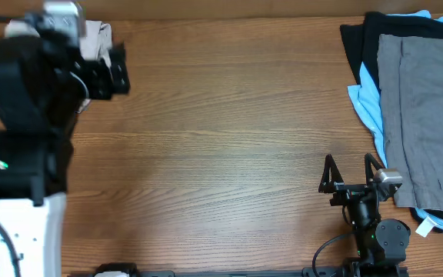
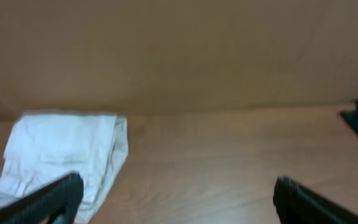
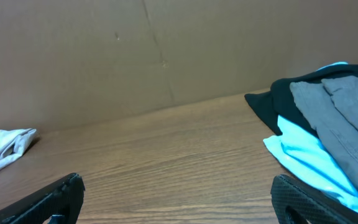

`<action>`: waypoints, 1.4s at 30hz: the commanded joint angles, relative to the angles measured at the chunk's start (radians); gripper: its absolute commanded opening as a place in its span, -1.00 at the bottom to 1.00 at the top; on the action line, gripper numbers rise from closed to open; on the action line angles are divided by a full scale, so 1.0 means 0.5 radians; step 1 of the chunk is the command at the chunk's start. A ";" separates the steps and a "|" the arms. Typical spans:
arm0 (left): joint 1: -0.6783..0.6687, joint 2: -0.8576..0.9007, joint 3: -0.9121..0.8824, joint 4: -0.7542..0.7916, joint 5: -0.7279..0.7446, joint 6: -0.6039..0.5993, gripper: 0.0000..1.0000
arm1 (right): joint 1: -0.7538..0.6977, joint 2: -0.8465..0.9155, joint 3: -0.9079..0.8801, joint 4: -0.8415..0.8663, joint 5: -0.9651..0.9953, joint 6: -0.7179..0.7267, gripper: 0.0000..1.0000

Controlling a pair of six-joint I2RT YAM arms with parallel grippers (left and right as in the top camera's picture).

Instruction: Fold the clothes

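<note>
**A:** How do the fingers of the left gripper (image 2: 178,198) stand?

**B:** They stand wide apart, and between them I see only bare table (image 1: 221,115). Nothing is held.

**A:** And the arm behind it?

**B:** In the overhead view, the left arm reaches from its white base at 7 o'clock to the table corner at 10 o'clock. The wrist is stretched far out and the gripper points towards 12 o'clock.

**A:** Where are the shorts (image 2: 61,155)?

**B:** They lie in that same corner as a small pale bundle. In the wrist view they are at 10 o'clock from the gripper, just beyond the left finger. The finger does not touch the cloth.

**A:** What about the right gripper (image 1: 350,171)?

**B:** Its fingers are also fully apart and empty. The right arm is folded low and close to its base at 5 o'clock, with the fingers pointing towards 12 o'clock.

**A:** What lies near it?

**B:** At its 2 o'clock there is a pile: a grey garment (image 1: 425,108) on top, then a light-blue garment (image 1: 368,100) and a black garment (image 1: 358,42) under it. The shorts are well apart from this pile.
</note>
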 commanded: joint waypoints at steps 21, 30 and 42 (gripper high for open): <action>0.000 -2.091 -2.840 1.616 -0.092 0.052 1.00 | 0.009 -0.020 -0.021 0.007 0.025 0.008 1.00; 0.060 -2.410 -3.047 1.536 -0.114 0.039 0.99 | 0.009 -0.020 -0.021 0.007 0.025 0.008 1.00; 0.064 -2.411 -3.047 1.282 -0.121 0.031 1.00 | 0.009 -0.020 -0.021 0.007 0.025 0.008 1.00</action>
